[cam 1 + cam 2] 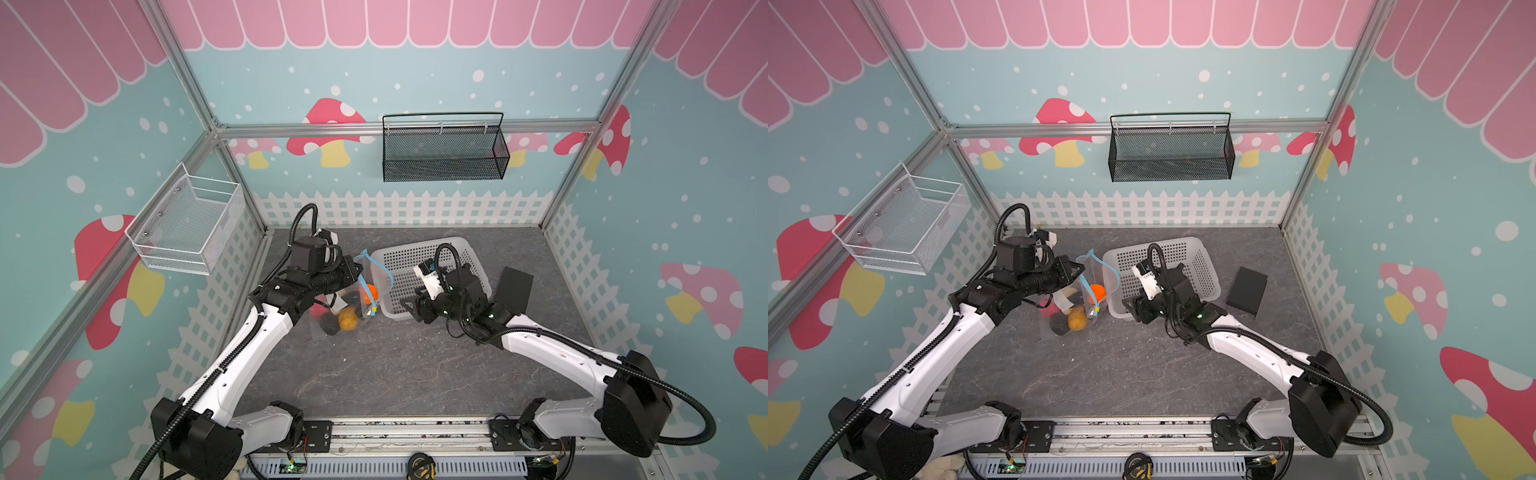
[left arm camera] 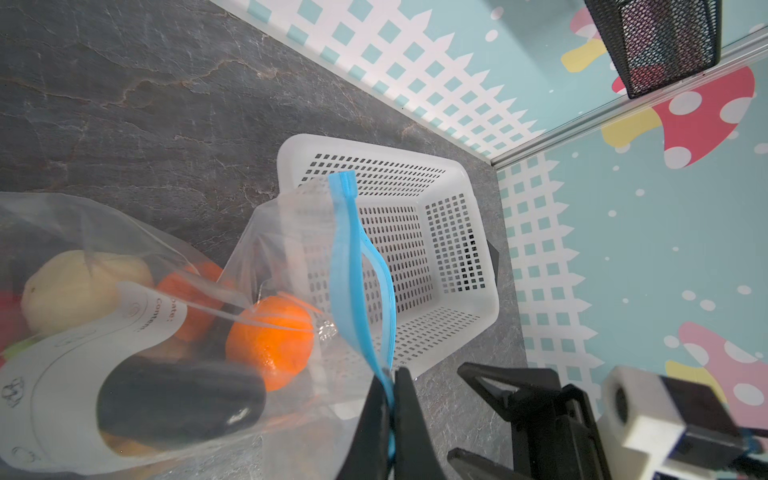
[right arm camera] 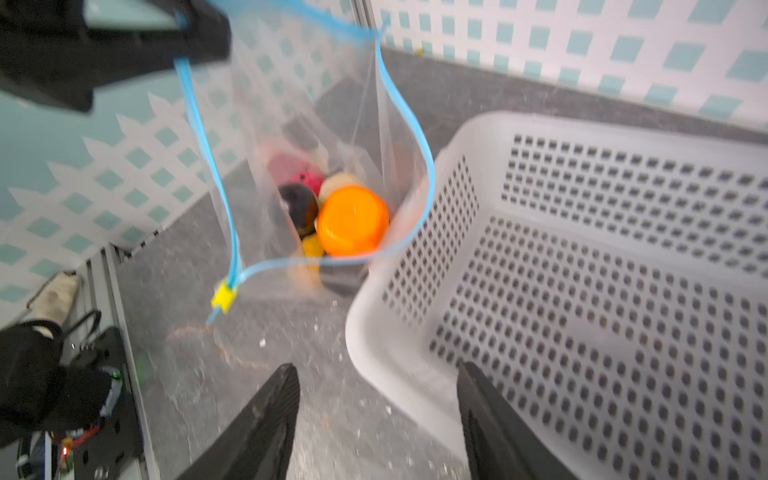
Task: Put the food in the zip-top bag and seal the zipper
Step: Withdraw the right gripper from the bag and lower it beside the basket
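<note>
Clenched on the zipper, the jaws of the left gripper fill the near edge of the left wrist view. They pinch one blue strip and hold up that lip of the bag, while the other lip bows away, so the mouth gapes unsealed. Food lies inside at the bottom: an orange piece, a cream one and a black lump behind a white label. The basket stands just beyond the bag. The right wrist view is blurred. In it the jaws of the right gripper are spread and released, grasping nothing, above the counter at the basket's corner. The bag hangs open just beside the basket, and I cannot tell whether its zipper loop touches the basket wall. A yellow tab sits at the loop's end away from the basket. In both top views the bag's bottom rests on the counter just left of the basket, its top lifted by the left gripper. The right gripper hovers at the basket's near left corner, apart from the bag. A black block lies just right of the basket.
</note>
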Robot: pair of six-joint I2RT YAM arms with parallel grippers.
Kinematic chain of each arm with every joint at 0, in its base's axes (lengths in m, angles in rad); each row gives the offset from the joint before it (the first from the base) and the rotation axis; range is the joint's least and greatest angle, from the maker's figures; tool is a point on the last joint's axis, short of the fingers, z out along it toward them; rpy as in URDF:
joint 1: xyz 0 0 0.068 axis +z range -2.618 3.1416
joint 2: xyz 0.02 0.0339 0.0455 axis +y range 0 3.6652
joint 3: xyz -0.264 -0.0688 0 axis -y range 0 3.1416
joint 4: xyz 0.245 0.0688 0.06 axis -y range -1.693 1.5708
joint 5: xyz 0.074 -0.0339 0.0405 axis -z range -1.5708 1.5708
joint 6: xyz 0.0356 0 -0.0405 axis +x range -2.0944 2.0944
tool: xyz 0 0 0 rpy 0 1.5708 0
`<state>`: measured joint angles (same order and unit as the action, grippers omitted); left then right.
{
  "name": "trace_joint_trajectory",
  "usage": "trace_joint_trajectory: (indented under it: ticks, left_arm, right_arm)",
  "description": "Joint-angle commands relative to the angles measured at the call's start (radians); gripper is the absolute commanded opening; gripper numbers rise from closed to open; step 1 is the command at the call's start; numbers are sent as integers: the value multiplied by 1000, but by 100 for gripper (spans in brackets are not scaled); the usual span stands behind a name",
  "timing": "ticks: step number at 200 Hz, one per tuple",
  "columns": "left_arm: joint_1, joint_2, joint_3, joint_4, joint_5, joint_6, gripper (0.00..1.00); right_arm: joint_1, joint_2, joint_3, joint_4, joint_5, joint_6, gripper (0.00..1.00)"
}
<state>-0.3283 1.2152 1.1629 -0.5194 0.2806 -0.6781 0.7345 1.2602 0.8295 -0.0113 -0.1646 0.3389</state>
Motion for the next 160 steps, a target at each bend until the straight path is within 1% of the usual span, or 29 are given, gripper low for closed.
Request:
trace_joint_trajectory:
  ticks: [1, 15, 27, 49, 68, 86, 117, 160]
  left_arm:
    - [5, -8, 16, 20, -6, -10, 0]
    - [4, -2, 27, 18, -6, -8, 0]
    - [5, 3, 36, 16, -3, -7, 0]
    - [5, 10, 44, 11, -5, -5, 0]
    - [5, 11, 46, 6, -6, -2, 0]
    - [5, 8, 46, 4, -6, -3, 0]
    - [5, 3, 49, -6, -10, -2, 0]
    - [5, -8, 42, -14, -19, 1, 0]
  right_arm:
    - [13, -102, -111, -50, 82, -33, 60]
    - [14, -127, -175, -21, 83, -28, 59]
    - [14, -112, -213, 10, 79, -30, 57]
    - [14, -29, -242, 70, 124, -42, 52]
    - [14, 49, -243, 161, 118, -42, 51]
    - [14, 127, -215, 221, 111, -45, 48]
    - [13, 264, -124, 230, 139, -62, 46]
    - [2, 365, -29, 238, 165, -102, 41]
